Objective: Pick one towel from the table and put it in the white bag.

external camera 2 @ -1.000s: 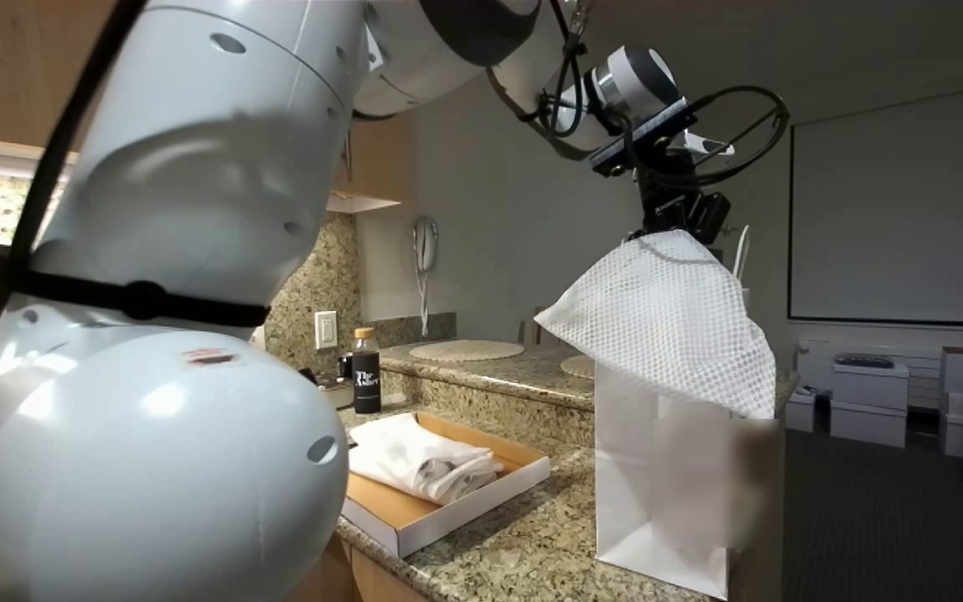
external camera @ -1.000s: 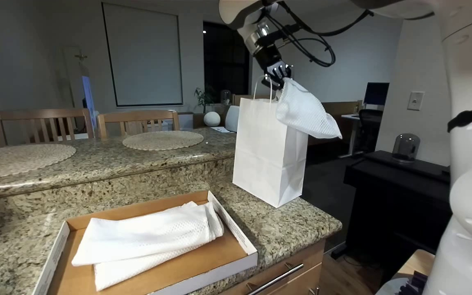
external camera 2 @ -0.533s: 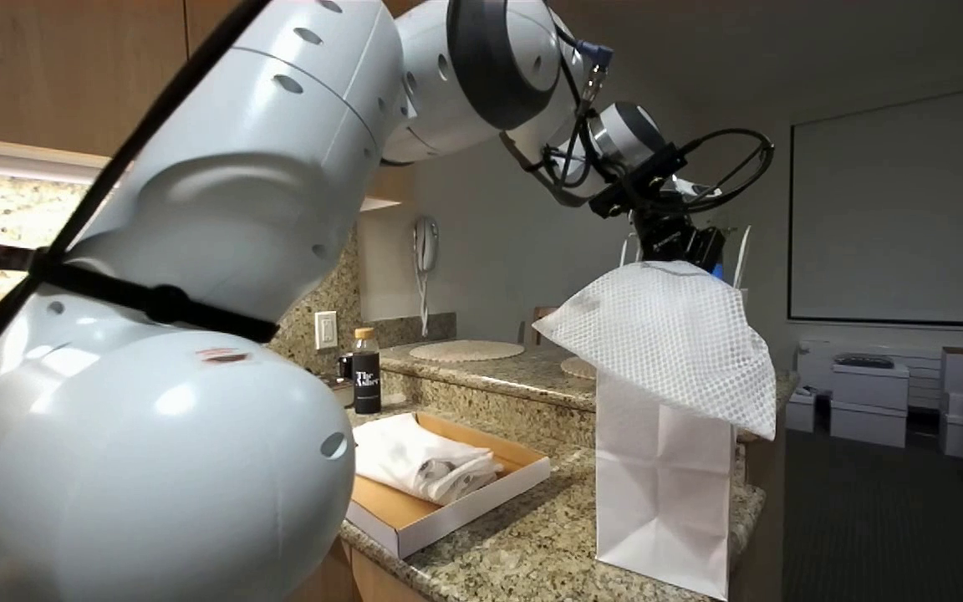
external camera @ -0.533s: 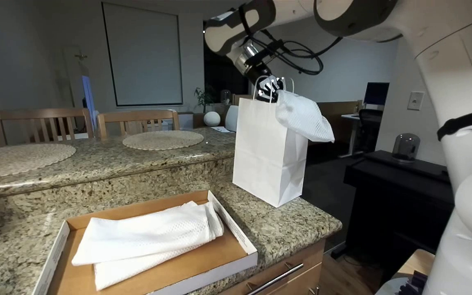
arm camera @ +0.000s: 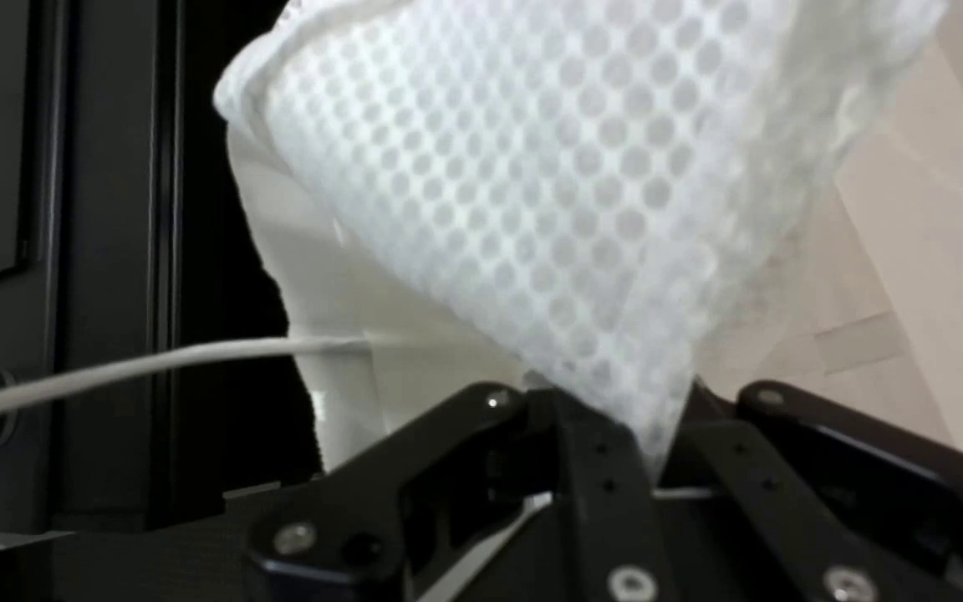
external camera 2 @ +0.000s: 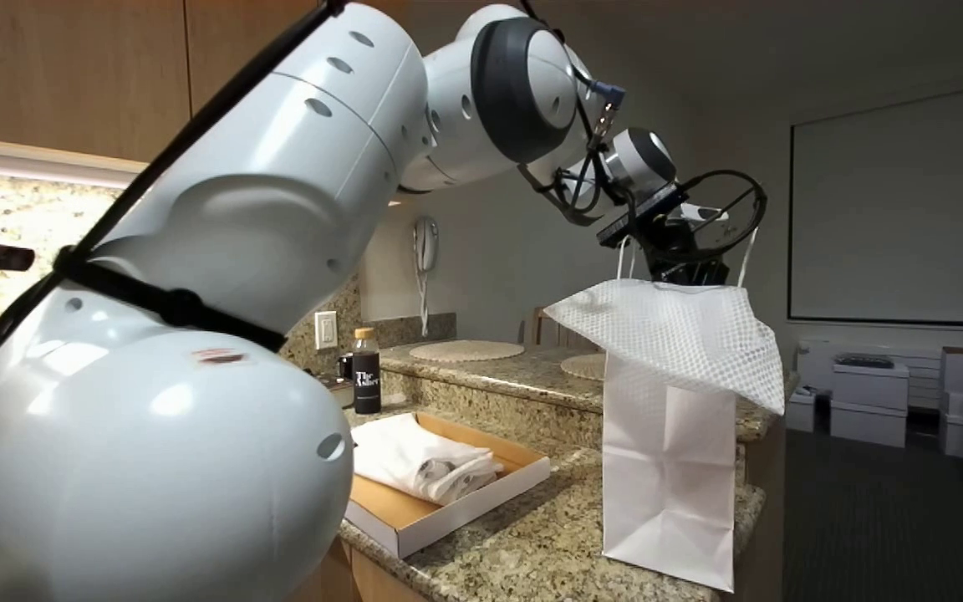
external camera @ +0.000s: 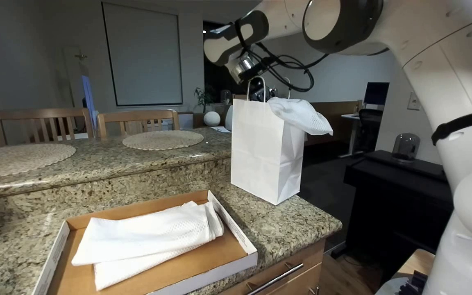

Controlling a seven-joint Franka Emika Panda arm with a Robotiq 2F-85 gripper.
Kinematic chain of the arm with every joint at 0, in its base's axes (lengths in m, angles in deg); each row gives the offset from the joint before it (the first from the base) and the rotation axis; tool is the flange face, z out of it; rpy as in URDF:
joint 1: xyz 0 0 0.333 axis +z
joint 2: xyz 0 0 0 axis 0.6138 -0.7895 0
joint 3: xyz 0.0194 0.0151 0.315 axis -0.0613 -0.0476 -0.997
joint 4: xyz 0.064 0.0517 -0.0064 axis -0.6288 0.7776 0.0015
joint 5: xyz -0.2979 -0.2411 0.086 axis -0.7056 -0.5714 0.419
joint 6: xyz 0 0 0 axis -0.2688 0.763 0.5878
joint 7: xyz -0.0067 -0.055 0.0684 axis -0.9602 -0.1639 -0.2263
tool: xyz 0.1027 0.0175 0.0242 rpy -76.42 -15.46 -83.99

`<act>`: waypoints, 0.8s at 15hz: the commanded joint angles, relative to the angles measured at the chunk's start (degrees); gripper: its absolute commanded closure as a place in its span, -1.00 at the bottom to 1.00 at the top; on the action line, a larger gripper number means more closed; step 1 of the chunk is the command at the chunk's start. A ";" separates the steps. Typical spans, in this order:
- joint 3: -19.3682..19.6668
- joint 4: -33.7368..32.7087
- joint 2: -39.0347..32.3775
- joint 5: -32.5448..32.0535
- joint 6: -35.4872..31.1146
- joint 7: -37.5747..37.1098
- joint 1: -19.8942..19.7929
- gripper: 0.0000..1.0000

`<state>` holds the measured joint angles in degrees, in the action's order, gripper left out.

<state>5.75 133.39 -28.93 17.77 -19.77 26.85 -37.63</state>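
Your towel [external camera: 300, 116] is draped over the rim of the white bag [external camera: 256, 151], right of centre in both exterior views, with most of the cloth you can see hanging outside the paper wall. In the wrist view it narrows downward to a tip between the fingers [arm camera: 597, 502], bottom centre, and they look pinched on that tip; treat it as held.

Expect it to handle as light, limp and soft, with no stiffness to push with: lower the tip alone and the rest probably trails outside. The dimpled texture should give a sure grip and seems hardly fragile, but it may drag on the paper edge. The pinched end serves you for leading the cloth deep into the bag; if it hangs up, a fresh hold nearer the middle of the draped part would likely gather more in.

The bag stands upright on the counter [external camera: 285, 221] and is probably light enough to tip if you pull sideways. Mind its handle [arm camera: 222, 351], at the left of the wrist view. The shallow box [external camera: 219, 273] with folded towels [external camera: 146, 233] sits lower left in an exterior view, apart from the bag.
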 commanded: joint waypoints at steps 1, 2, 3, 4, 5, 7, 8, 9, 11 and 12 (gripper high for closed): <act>0.86 0.33 -0.60 -0.46 -3.87 -4.51 1.12 0.89; 0.78 0.60 -0.22 -0.08 -5.28 -5.50 1.21 0.39; 0.81 0.94 0.15 -0.09 -6.47 -6.18 1.48 0.38; 0.84 1.28 0.66 0.02 -7.68 -6.88 1.66 0.25; 0.03 2.06 1.75 0.27 -8.87 -7.35 1.25 0.14; -0.24 2.77 3.74 0.67 -10.49 -7.21 1.33 -0.11; -0.45 3.28 5.13 0.95 -11.16 -6.81 1.34 -0.26; -0.71 3.67 6.44 1.33 -11.77 -6.44 1.32 -0.37; -1.25 4.51 9.21 1.70 -13.72 -6.57 1.23 -0.63; -1.50 4.72 10.46 2.06 -15.02 -6.97 1.10 -0.74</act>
<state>5.04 133.50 -24.41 17.98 -30.72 20.98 -36.15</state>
